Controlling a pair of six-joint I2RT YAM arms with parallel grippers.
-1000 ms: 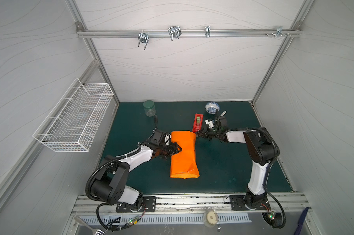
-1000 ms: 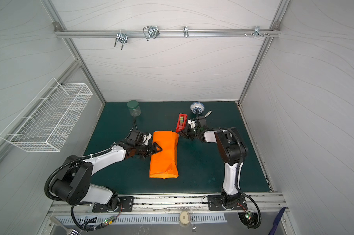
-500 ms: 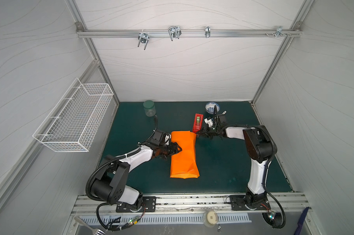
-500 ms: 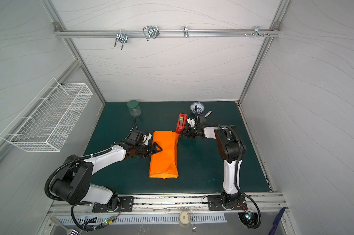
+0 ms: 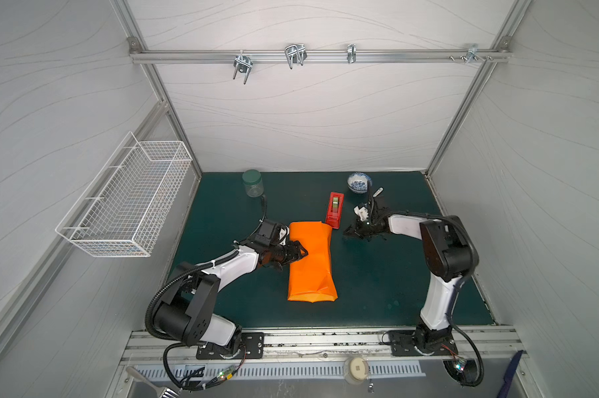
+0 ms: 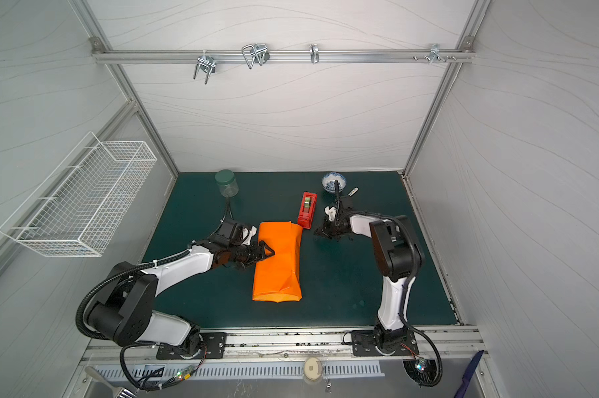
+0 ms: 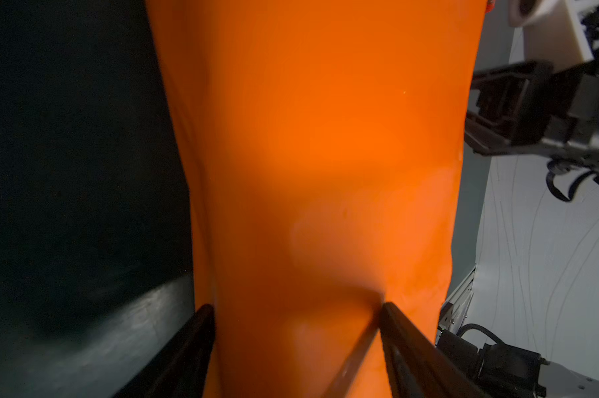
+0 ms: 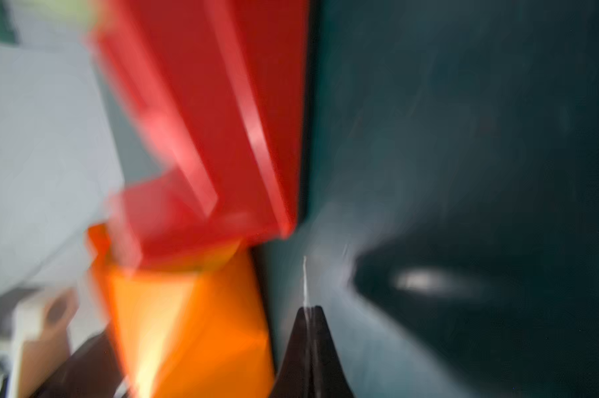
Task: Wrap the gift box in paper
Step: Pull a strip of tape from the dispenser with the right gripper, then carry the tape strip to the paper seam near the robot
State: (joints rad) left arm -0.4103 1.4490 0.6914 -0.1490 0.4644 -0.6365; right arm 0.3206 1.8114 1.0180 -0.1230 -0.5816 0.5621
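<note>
Your left tool (image 5: pixel 303 254) lies turned on its side, low over the bench (image 5: pixel 377 282). It is clamped wide on the left long edge of the paper (image 5: pixel 312 262). In the left wrist view one black finger (image 7: pixel 405 341) presses a shallow dent into the smooth orange sheet, and the other sits at the sheet's edge by the mat. The paper forms a long, rounded bundle in mid-bench, matte and bright. It has sharp creases toward its flattened near end and loose flaps at the far end. The gift box does not show; the paper covers it.

The bundle's far right corner reaches the near end of the glossy red tape dispenser (image 5: pixel 335 209). Your right tool (image 5: pixel 348 232) is closed, its dark tips together, low just right of that dispenser and clear of the paper. A thin pale sliver (image 8: pixel 305 279) stands out of its tips in the blurred right wrist view; you cannot tell what it is.
</note>
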